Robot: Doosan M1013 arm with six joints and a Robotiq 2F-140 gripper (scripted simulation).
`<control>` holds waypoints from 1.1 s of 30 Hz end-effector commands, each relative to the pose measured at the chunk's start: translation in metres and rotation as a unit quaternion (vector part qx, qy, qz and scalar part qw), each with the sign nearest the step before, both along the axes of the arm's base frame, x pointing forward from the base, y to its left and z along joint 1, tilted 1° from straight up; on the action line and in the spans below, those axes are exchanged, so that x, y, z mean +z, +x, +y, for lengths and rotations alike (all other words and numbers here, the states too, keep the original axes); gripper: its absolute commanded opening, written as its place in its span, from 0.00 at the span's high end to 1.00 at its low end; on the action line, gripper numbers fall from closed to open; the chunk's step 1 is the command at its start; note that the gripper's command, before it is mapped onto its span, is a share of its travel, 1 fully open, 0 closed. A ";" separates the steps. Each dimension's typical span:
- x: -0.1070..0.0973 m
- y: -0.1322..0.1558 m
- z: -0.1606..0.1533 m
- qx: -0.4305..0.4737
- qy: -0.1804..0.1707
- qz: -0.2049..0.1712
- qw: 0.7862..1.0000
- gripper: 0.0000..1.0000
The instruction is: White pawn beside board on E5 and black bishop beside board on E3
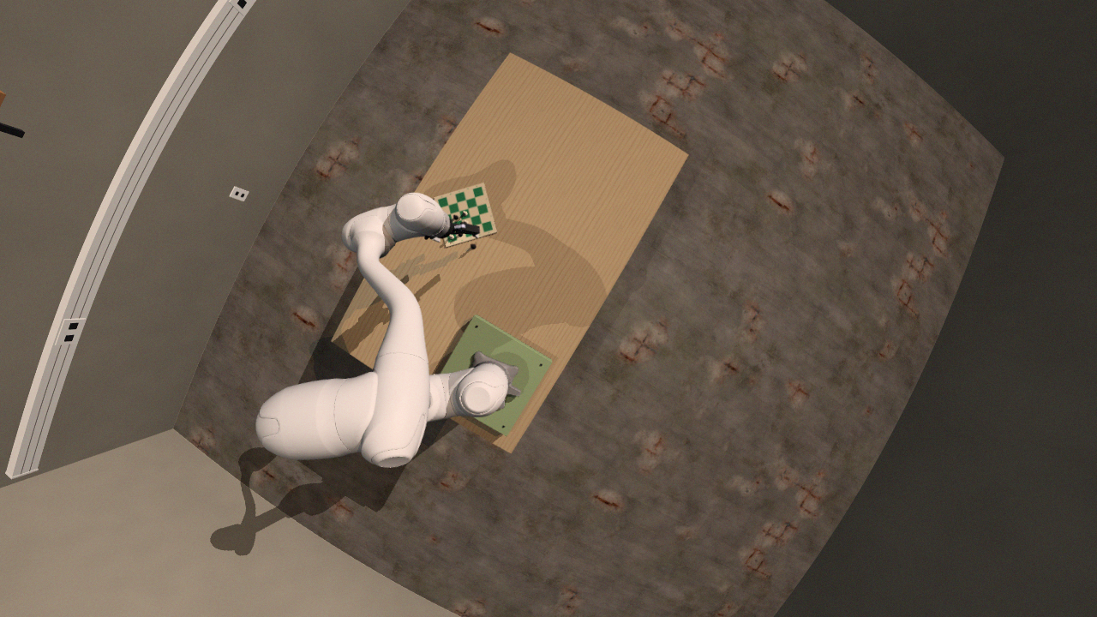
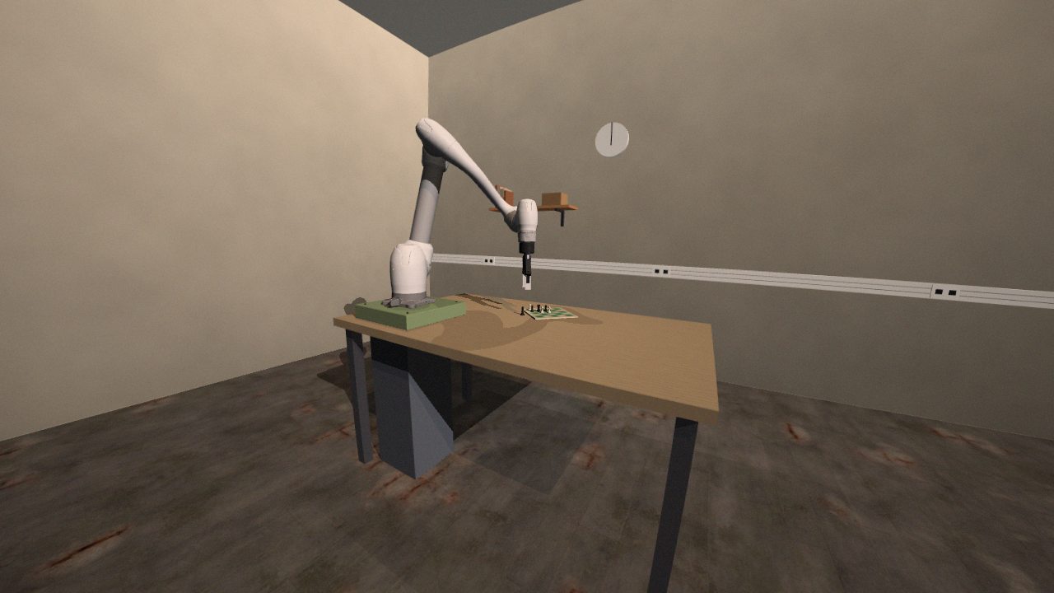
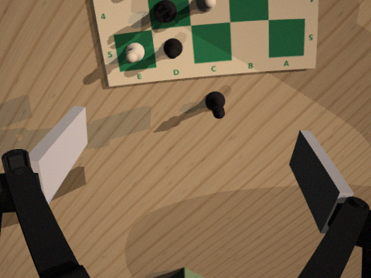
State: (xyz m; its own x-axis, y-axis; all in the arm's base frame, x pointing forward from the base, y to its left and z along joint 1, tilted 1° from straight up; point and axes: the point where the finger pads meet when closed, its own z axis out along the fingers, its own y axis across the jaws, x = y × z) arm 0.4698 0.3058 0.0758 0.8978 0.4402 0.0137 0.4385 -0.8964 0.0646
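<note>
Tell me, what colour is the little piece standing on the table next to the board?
Black. The bishop shows best in the wrist view, just off the board's edge.

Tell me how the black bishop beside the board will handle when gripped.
The black bishop looks rigid and probably light. Its rounded, narrow body may slip or tip if the wide-open gripper closes off-centre. It stands alone on the table, so nothing props it.

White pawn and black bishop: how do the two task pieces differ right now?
The white pawn stands on the board, in green square E5; the black bishop stands off it on the table, beside the lettered edge. The pawn is pale, the bishop dark. Both look upright and free of the open end effector.
</note>
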 end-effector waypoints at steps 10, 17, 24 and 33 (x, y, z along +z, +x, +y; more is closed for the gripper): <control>0.000 -0.003 -0.032 0.403 -0.003 0.021 0.915 0.00; 0.000 -0.003 -0.038 0.566 0.005 0.031 0.824 0.00; 0.000 -0.003 -0.038 0.568 0.005 0.031 0.822 0.78; 0.000 -0.003 -0.038 0.568 0.005 0.031 0.822 0.78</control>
